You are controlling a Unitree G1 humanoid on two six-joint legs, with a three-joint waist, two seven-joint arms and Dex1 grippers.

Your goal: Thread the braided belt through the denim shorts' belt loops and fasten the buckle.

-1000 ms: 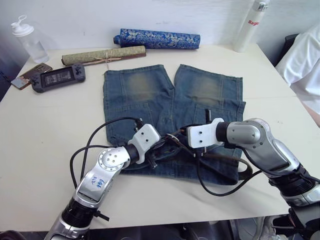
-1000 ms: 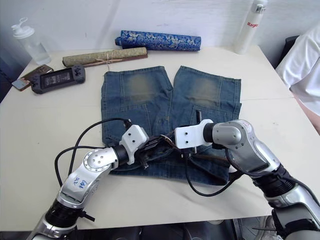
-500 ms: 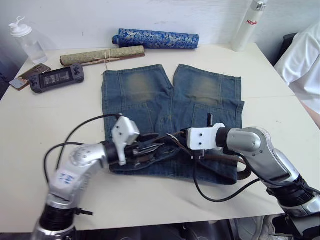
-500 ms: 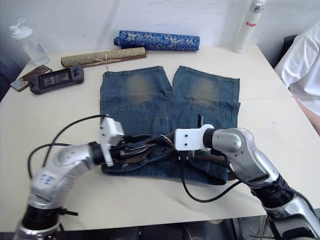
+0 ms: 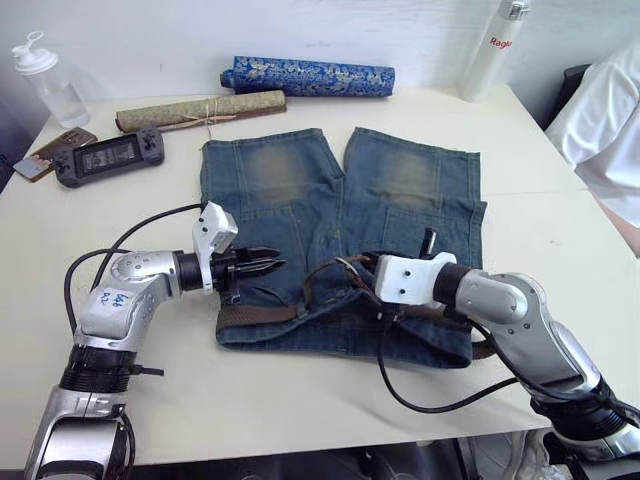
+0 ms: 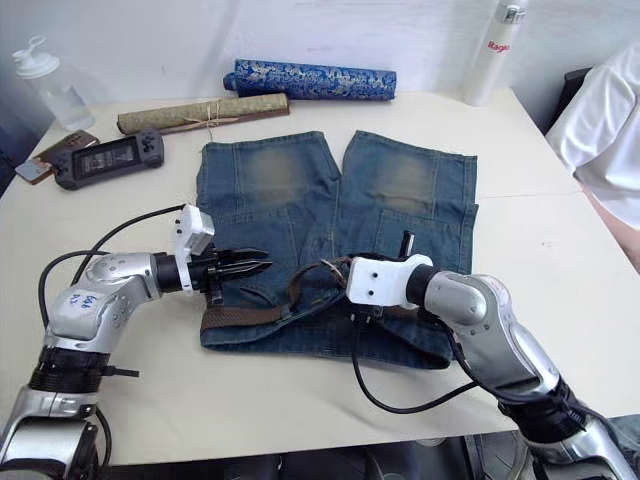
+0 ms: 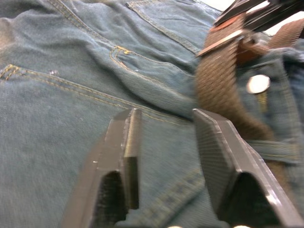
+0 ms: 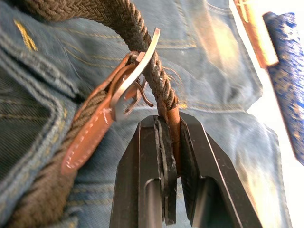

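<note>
The shorts [image 5: 340,235] lie flat on the table [image 5: 130,413], waistband toward the robot, and the belt [image 5: 262,316] runs along the waistband. The right gripper [image 8: 172,142] pinches the tan belt tip, which already passes through the buckle [image 8: 135,78]. The left gripper [image 5: 262,265] is open and holds nothing; it hangs over the left side of the shorts.

The risk, I think, is at the buckle. The tip is held only at its end, so a strong pull can make it slip from the fingers [image 8: 142,180]. With nothing pressing the shorts down, the pull may also drag and bunch the denim, and the prong may miss the weave.
</note>
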